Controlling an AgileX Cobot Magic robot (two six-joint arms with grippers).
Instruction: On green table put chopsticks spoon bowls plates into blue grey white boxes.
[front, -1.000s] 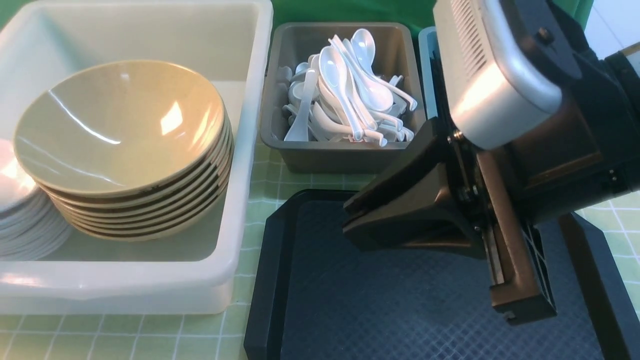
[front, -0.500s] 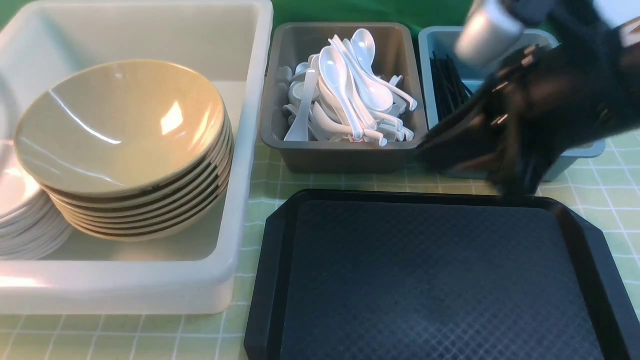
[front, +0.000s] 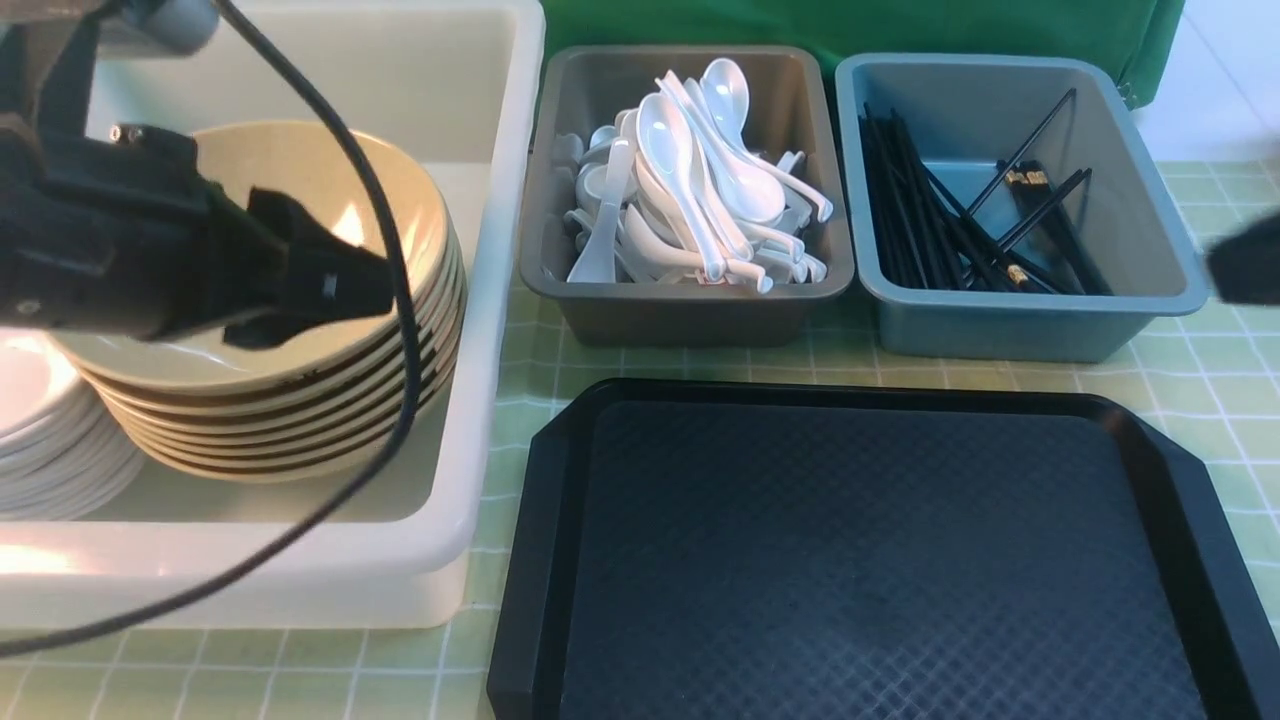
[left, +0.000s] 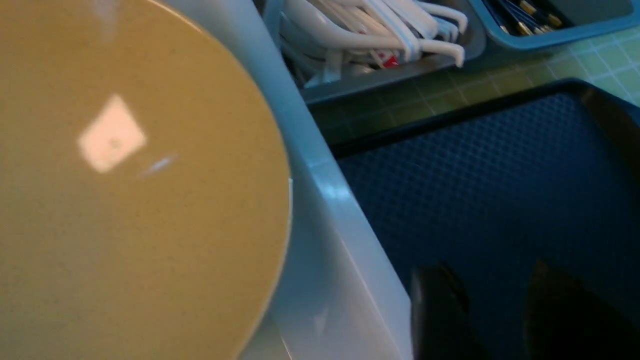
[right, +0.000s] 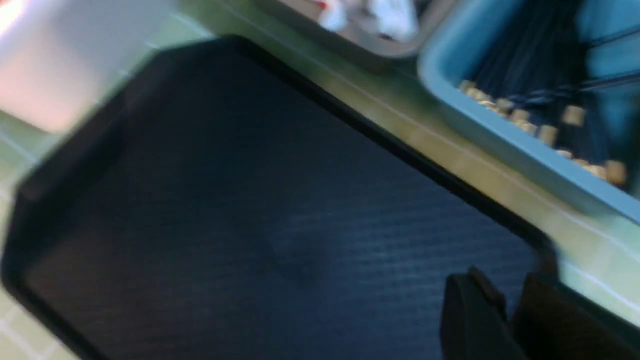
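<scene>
A stack of tan bowls (front: 300, 400) and white plates (front: 40, 440) sits in the white box (front: 500, 300). White spoons (front: 690, 190) fill the grey box (front: 690, 315). Black chopsticks (front: 950, 230) lie in the blue box (front: 1000, 330). My left gripper (front: 335, 290) hovers over the top bowl; in the left wrist view it (left: 500, 300) is open and empty, beside the bowl (left: 125, 200). My right gripper (right: 510, 300) is partly open and empty over the black tray's corner (right: 545, 250). Only a dark blur of it (front: 1245, 262) shows at the front view's right edge.
A black tray (front: 860, 560) with nothing on it lies on the green checked table (front: 520, 370), in front of the grey and blue boxes. My left arm's cable (front: 400, 330) loops over the bowls and the white box's front wall.
My right arm has pulled back from over the tray to the right edge, uncovering the blue box. My left arm has come in over the bowls.
</scene>
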